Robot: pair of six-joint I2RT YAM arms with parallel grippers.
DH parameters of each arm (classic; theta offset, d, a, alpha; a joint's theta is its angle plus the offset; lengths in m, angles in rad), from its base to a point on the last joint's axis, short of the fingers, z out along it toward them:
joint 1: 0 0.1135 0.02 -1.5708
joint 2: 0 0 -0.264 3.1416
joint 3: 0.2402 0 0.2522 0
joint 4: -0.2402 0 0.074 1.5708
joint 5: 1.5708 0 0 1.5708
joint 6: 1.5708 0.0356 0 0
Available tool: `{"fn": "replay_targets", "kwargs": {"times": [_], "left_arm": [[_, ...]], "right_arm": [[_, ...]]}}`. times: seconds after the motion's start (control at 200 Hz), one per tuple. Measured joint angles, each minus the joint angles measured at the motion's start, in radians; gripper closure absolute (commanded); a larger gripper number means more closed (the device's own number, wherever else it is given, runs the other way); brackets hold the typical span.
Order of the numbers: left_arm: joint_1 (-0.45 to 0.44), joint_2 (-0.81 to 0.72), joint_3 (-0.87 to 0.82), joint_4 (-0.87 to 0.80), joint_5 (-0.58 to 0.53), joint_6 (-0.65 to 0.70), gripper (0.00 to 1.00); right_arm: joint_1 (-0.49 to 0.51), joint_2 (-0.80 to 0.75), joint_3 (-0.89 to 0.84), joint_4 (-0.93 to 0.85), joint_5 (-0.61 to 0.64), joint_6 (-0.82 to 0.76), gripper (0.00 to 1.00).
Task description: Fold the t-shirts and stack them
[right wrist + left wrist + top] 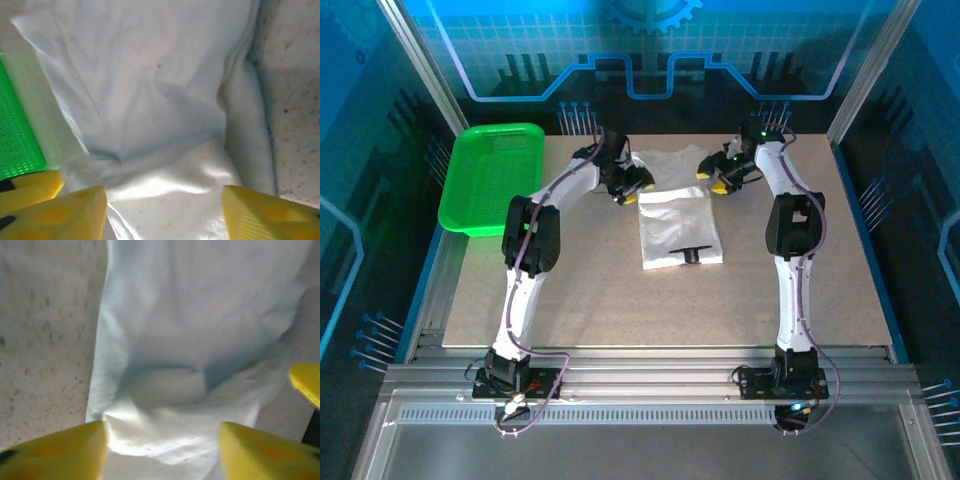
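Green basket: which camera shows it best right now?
Top external: the whole green basket sits in frame at the far left corner of the table, rim and mesh floor visible. The right wrist view catches a perforated green strip of it at its left edge, past the white t-shirt.

**Front and right of desk open; far centre crowded**

The near half of the desk (650, 310) and its right side lie bare. The green basket (490, 175) blocks the far-left corner. The left arm (532, 240) and right arm (795, 225) bend inward, the left gripper (632, 186) and right gripper (713, 178) flanking the rear of the t-shirt (670, 160). Its folded-over part lies just nearer, between the arms.
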Motion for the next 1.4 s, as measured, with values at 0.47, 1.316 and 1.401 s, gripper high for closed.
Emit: {"fn": "replay_targets", "kwargs": {"times": [0.47, 1.316, 1.401], "left_arm": [[-0.116, -0.674, -0.681, 0.252, 0.0, -0.055, 0.16], [-0.248, -0.435, -1.012, 0.639, 0.05, -0.332, 0.71], [-0.248, -0.432, -1.006, 0.61, 0.045, -0.324, 0.88]], "right_arm": [[-0.094, -0.99, -1.165, 0.259, -0.06, -0.084, 0.21], [-0.048, -0.679, -1.356, 0.573, -0.134, 0.01, 0.64], [-0.032, -0.643, -1.318, 0.57, -0.132, 0.014, 0.88]]}}
